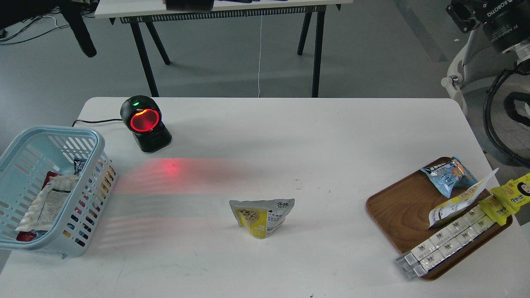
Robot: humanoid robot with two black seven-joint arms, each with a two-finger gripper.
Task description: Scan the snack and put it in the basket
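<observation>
Head view shows neither of my grippers in full, so I cannot tell whether they stand wide, narrow or holding anything, and places can only be given among the things themselves. Largest is the table (331,124). Next, the basket (97,142) at its left edge, already holding a few packets. A tray (393,207) of other packets sits at the right. The scanner (145,123) glows red at the far left, just beyond the basket, throwing light across the tabletop. Smallest, the snack (261,216) stands alone at table centre, well apart from the rest. To do the pickup well, I judge a pinch at the crimped top edge best, leaving the printed faces clear to turn toward the scanner's window.
</observation>
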